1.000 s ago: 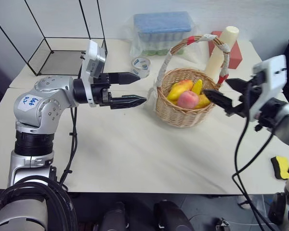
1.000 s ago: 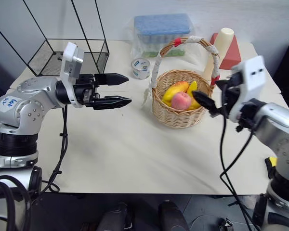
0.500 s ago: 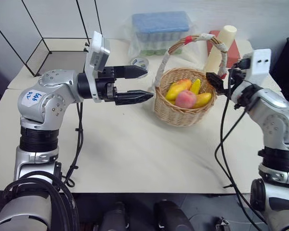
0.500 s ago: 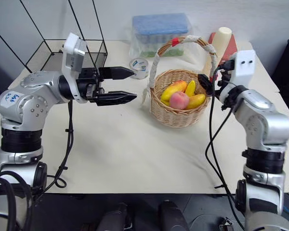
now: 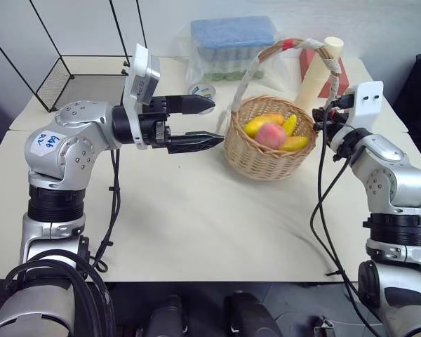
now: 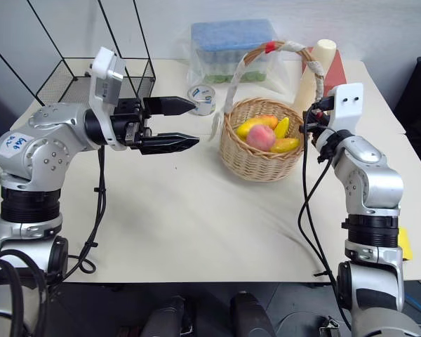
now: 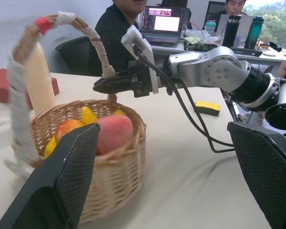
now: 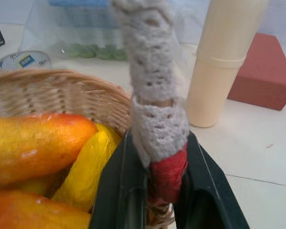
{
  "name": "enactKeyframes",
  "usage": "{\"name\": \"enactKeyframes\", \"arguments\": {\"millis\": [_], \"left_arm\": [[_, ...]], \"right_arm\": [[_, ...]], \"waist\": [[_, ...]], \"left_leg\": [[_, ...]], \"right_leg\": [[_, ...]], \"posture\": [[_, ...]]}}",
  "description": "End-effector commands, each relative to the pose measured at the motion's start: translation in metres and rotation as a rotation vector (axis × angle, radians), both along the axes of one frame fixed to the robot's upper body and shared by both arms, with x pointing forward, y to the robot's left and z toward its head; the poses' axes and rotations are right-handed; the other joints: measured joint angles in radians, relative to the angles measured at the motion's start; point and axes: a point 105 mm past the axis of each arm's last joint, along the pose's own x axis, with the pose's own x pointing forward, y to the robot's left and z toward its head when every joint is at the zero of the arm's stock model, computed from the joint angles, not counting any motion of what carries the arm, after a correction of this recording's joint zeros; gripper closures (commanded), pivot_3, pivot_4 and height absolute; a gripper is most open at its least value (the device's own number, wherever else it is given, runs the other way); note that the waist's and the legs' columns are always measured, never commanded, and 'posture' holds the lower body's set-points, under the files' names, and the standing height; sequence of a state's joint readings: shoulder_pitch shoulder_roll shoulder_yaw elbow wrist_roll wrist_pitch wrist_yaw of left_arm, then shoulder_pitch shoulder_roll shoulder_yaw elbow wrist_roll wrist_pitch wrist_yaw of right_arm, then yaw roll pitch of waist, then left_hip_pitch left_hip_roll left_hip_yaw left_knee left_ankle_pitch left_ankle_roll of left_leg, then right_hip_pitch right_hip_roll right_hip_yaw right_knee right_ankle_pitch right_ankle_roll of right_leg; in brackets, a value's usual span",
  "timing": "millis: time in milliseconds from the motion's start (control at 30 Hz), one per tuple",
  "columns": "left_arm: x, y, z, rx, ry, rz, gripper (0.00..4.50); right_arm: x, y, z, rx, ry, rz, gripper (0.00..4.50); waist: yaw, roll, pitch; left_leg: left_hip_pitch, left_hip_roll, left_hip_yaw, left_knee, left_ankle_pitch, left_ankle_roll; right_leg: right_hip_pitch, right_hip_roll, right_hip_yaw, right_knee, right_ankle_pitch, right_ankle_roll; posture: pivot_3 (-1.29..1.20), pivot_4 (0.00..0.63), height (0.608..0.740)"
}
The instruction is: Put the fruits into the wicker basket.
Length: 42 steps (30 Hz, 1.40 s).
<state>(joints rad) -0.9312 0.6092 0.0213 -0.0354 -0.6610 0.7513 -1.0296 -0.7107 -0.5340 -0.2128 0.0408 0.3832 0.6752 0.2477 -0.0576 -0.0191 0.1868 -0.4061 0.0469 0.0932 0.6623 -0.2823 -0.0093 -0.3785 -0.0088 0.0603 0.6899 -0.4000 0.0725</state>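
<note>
**Kid:** On the table, where are the fruits [image 5: 272,133] sitting?

**Me:** They are all lying inside the wicker basket [image 5: 266,156], near the middle of the table [image 5: 196,225]. I am seeing a pink peach [image 5: 271,135], a mango [image 5: 261,125] and some yellow pieces.

**Kid:** What is your right tool [image 8: 155,191] doing?

**Me:** It is squeezing the basket handle [image 8: 155,114] low down, right on the red tape where the handle joins the rim. My left tool [image 5: 200,123] is hanging beside the basket with its two fingers wide apart, holding nothing.

**Kid:** What could go wrong?

**Me:** I am thinking the basket could tip. I am gripping one side only, so if I pull or lift, it may lean and the fruits may roll out. It could also bump the tall cream bottle [image 5: 317,70] standing just behind it.

**Kid:** Was it like this a second ago?

**Me:** No. Then my right tool was open and near the basket, not on it. Now it is shut on the handle, and the handle is leaning back more.
</note>
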Motion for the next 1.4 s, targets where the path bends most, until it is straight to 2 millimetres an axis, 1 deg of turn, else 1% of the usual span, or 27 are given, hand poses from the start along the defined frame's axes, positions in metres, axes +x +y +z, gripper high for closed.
{"name": "enactKeyframes", "arguments": {"millis": [33, 67, 200, 233, 367, 400, 467, 633, 700, 733, 800, 833, 867, 900, 1000, 1033, 1067, 1100, 1233, 1333, 1400], "left_arm": [[-0.005, -0.001, 0.011, -0.011, -0.062, -0.017, 0.0], [-0.005, -0.003, 0.011, -0.013, -0.062, -0.023, 0.0], [-0.004, -0.011, 0.01, -0.026, -0.067, -0.047, 0.0], [-0.004, -0.011, 0.01, -0.026, -0.067, -0.048, 0.0], [-0.003, -0.01, 0.01, -0.031, -0.064, -0.052, 0.0], [-0.002, -0.011, 0.01, -0.032, -0.064, -0.052, 0.0], [-0.001, -0.011, 0.009, -0.034, -0.063, -0.052, 0.0], [0.0, -0.016, 0.01, -0.047, -0.069, -0.061, 0.0], [0.0, -0.017, 0.011, -0.048, -0.075, -0.065, 0.0], [0.0, -0.018, 0.012, -0.05, -0.077, -0.064, 0.0], [0.001, -0.018, 0.012, -0.051, -0.082, -0.063, 0.0], [0.001, -0.018, 0.012, -0.049, -0.09, -0.06, 0.0], [0.001, -0.018, 0.012, -0.044, -0.087, -0.064, 0.0], [0.001, -0.017, 0.01, -0.037, -0.076, -0.073, 0.0], [-0.002, -0.016, 0.008, -0.022, -0.06, -0.103, 0.0], [-0.003, -0.015, 0.009, -0.03, -0.049, -0.114, 0.0], [-0.003, -0.015, 0.01, -0.036, -0.043, -0.126, 0.0], [-0.004, -0.015, 0.011, -0.039, -0.037, -0.136, 0.0], [-0.004, -0.016, 0.011, -0.035, -0.035, -0.16, 0.0], [-0.005, -0.015, 0.011, -0.031, -0.024, -0.184, 0.0], [-0.005, -0.015, 0.011, -0.031, -0.013, -0.202, 0.0]], "right_arm": [[-0.013, -0.009, 0.028, 0.001, -0.105, -0.028, 4.21], [-0.017, -0.015, 0.031, -0.007, -0.115, -0.051, 4.21], [-0.049, -0.075, 0.055, -0.102, -0.197, -0.26, 4.21], [-0.056, -0.086, 0.057, -0.121, -0.205, -0.292, 4.21], [-0.08, -0.131, 0.055, -0.176, -0.194, -0.447, 4.21], [-0.085, -0.14, 0.052, -0.173, -0.185, -0.474, 4.21], [-0.091, -0.153, 0.044, -0.163, -0.164, -0.506, 4.21], [-0.085, -0.157, 0.02, -0.107, -0.145, -0.519, 4.21], [-0.084, -0.156, 0.013, -0.12, -0.151, -0.517, 3.5], [-0.085, -0.156, 0.011, -0.119, -0.154, -0.519, 3.31], [-0.087, -0.155, 0.008, -0.095, -0.163, -0.499, 2.68], [-0.089, -0.154, 0.008, -0.088, -0.167, -0.487, 2.26], [-0.092, -0.153, 0.008, -0.101, -0.165, -0.473, 2.07], [-0.094, -0.151, 0.008, -0.135, -0.159, -0.46, 1.7], [-0.106, -0.15, 0.008, -0.191, -0.136, -0.442, 0.8], [-0.112, -0.15, 0.009, -0.204, -0.129, -0.438, 0.52], [-0.124, -0.152, 0.013, -0.226, -0.111, -0.428, 0.21], [-0.134, -0.151, 0.017, -0.244, -0.097, -0.411, 0.05], [-0.165, -0.147, 0.026, -0.262, -0.024, -0.332, 0.05], [-0.198, -0.141, 0.033, -0.251, 0.043, -0.244, 0.05], [-0.224, -0.143, 0.037, -0.208, 0.071, -0.227, 0.05]], "waist": [[0.001, 0.0, 0.0], [0.001, 0.0, 0.0], [0.019, 0.0, 0.0], [0.026, 0.0, 0.0], [0.028, 0.0, 0.0], [0.027, 0.0, 0.0], [0.02, 0.0, 0.0], [0.0, 0.0, 0.0], [0.001, 0.001, 0.0], [0.001, 0.001, 0.0], [0.002, 0.001, 0.0], [0.003, 0.001, 0.0], [0.004, 0.001, 0.0], [0.004, 0.001, 0.0], [0.005, 0.001, 0.0], [0.007, 0.001, 0.0], [0.008, 0.001, 0.0], [0.014, 0.001, 0.0], [0.03, 0.001, 0.0], [0.03, 0.001, 0.0], [0.031, 0.001, 0.0]], "left_leg": [[0.0, 0.0, 0.0, 0.0, 0.0, 0.0], [0.0, 0.0, 0.0, 0.0, 0.0, 0.0], [-0.001, -0.001, -0.001, 0.0, 0.0, 0.0], [-0.001, -0.001, 0.0, 0.0, 0.0, 0.0], [-0.001, -0.001, 0.0, 0.0, -0.001, 0.001], [0.0, -0.001, 0.0, 0.0, -0.001, 0.001], [0.001, -0.001, 0.001, 0.001, 0.0, 0.0], [0.002, 0.0, 0.002, 0.0, 0.001, -0.001], [0.002, 0.0, 0.002, 0.0, 0.001, -0.002], [0.002, 0.0, 0.002, 0.0, 0.001, -0.002], [0.002, 0.0, 0.002, 0.0, 0.001, -0.002], [0.002, 0.0, 0.002, 0.0, 0.001, -0.002], [0.002, 0.0, 0.002, 0.0, 0.001, -0.002], [0.002, 0.0, 0.002, 0.0, 0.001, -0.002], [0.002, 0.0, 0.002, 0.0, 0.001, -0.002], [0.002, -0.001, 0.002, 0.0, 0.001, -0.002], [0.002, -0.001, 0.002, 0.0, 0.001, -0.002], [0.002, -0.001, 0.002, 0.001, 0.001, -0.001], [0.002, 0.0, 0.001, 0.001, 0.001, -0.001], [0.003, 0.0, 0.001, 0.0, 0.001, -0.001], [0.003, 0.0, 0.001, 0.0, 0.001, -0.001]], "right_leg": [[0.0, 0.0, 0.0, 0.0, 0.0, 0.0], [0.0, 0.0, 0.0, 0.0, 0.0, 0.0], [0.0, -0.001, 0.0, 0.0, 0.0, 0.0], [0.0, -0.001, 0.0, -0.001, 0.0, 0.0], [0.001, -0.001, 0.0, -0.002, 0.0, 0.0], [0.001, 0.0, 0.0, -0.002, 0.0, 0.0], [0.001, 0.001, 0.001, -0.003, 0.0, 0.0], [0.001, 0.002, 0.002, -0.002, 0.0, 0.0], [0.001, 0.002, 0.002, -0.002, 0.0, 0.0], [0.001, 0.002, 0.002, -0.001, 0.0, 0.0], [0.001, 0.002, 0.002, -0.002, 0.0, 0.0], [0.001, 0.002, 0.002, -0.002, 0.0, 0.0], [0.001, 0.002, 0.002, -0.002, 0.0, 0.0], [0.001, 0.002, 0.002, -0.002, 0.0, 0.0], [0.001, 0.002, 0.002, -0.002, 0.0, 0.0], [0.001, 0.002, 0.002, -0.001, 0.0, 0.0], [0.001, 0.002, 0.002, -0.002, 0.0, 0.0], [0.001, 0.002, 0.002, -0.001, 0.0, 0.0], [0.003, 0.002, 0.002, -0.003, 0.0, 0.0], [0.004, 0.002, 0.001, -0.004, 0.0, 0.0], [0.005, 0.003, 0.002, -0.006, 0.0, 0.0]], "posture": [[0.0, 0.15, 0.74], [0.0, 0.15, 0.74], [0.0, 0.15, 0.74], [0.0, 0.15, 0.74], [0.0, 0.15, 0.74], [0.0, 0.15, 0.74], [0.0, 0.15, 0.74], [0.0, 0.15, 0.74], [0.0, 0.15, 0.74], [0.0, 0.15, 0.74], [0.0, 0.15, 0.74], [0.0, 0.15, 0.74], [0.0, 0.15, 0.74], [0.0, 0.15, 0.74], [0.0, 0.15, 0.74], [0.0, 0.15, 0.74], [0.0, 0.15, 0.74], [0.0, 0.15, 0.74], [0.0, 0.15, 0.74], [0.0, 0.15, 0.74], [0.0, 0.15, 0.74]]}}
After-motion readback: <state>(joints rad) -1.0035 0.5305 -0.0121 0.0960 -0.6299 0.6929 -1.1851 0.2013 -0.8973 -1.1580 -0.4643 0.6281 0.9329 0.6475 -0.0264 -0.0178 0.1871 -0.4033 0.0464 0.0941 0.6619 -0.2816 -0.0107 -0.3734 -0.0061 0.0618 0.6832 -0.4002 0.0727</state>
